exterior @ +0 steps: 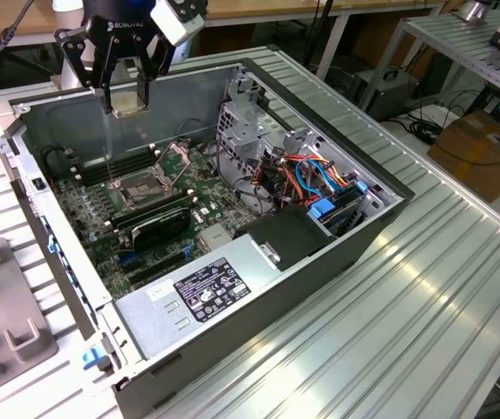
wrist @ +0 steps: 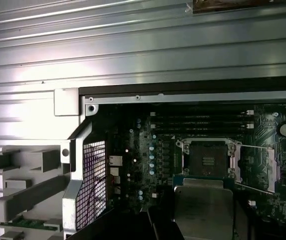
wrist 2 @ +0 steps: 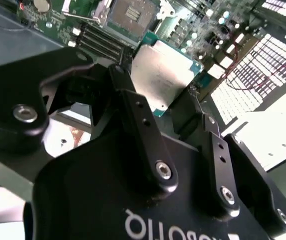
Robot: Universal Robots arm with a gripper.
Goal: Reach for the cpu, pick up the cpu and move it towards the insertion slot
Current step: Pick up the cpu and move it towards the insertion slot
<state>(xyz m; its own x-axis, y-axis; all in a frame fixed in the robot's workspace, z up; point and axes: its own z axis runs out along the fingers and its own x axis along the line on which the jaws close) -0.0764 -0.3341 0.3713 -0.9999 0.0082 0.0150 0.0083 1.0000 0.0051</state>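
Gripper (exterior: 127,87) hung over the open case's (exterior: 389,218) back wall, toward the exterior view's left, jaws closed on the cpu (exterior: 130,102) by 2 opposite edges. Cpu was held flat, in the air, above and behind the insertion slot (exterior: 138,185). Slot sat on the motherboard (exterior: 171,253) below, bracket (exterior: 178,159) flipped up just to its right. In the second wrist view, fingers (wrist 2: 138,125) pinched the cpu (wrist 2: 162,75), slot (wrist 2: 133,12) well beyond it.
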